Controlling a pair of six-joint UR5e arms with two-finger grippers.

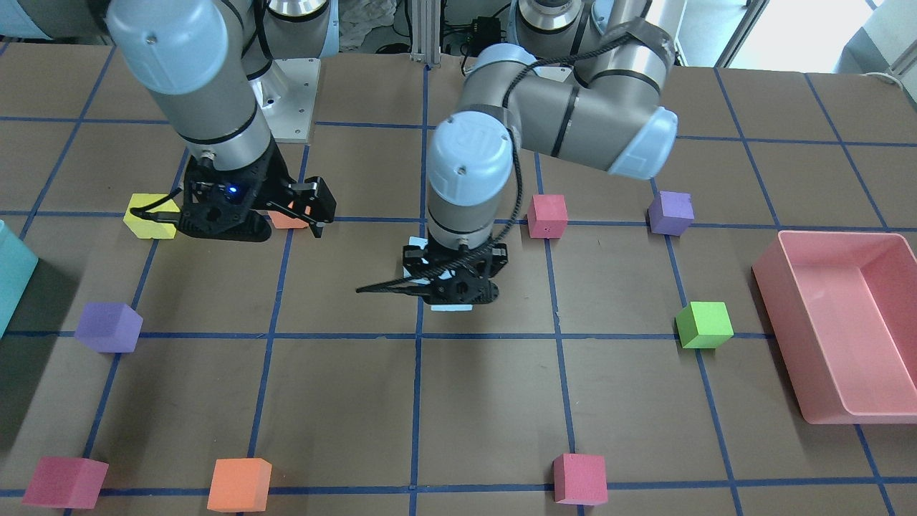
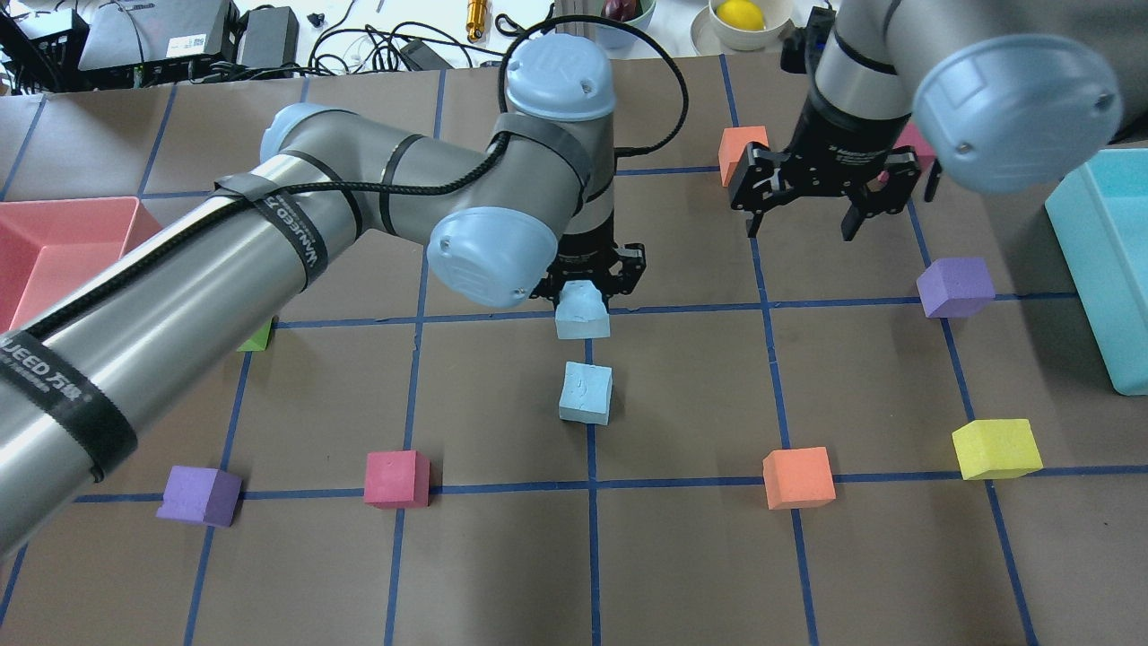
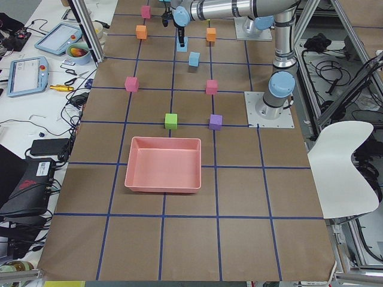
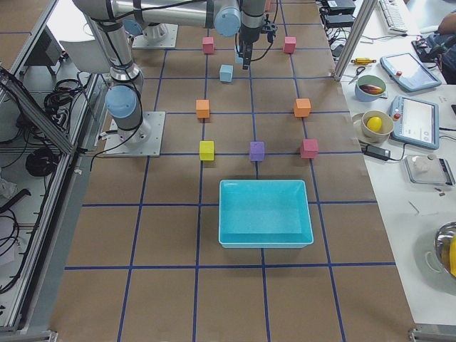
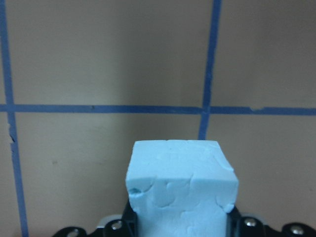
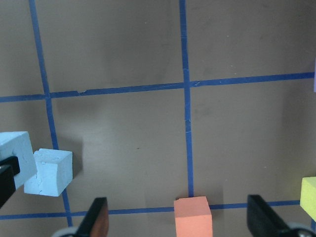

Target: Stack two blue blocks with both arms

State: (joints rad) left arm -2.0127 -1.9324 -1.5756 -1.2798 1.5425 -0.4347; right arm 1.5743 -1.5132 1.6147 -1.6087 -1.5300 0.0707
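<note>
1. Left hand: fingers pinch one pale sky-blue foam cube, which appears raised off the brown, blue-gridded counter.
2. Second pale sky-blue foam cube: rests on the counter over a tape line, near the gripped cube, on its robot side and not touching it.
3. Right hand: fingers spread, empty, hovering beside an orange foam cube.

teal bin on the gridded table, blue block well beyond it among coloured cubes
</note>
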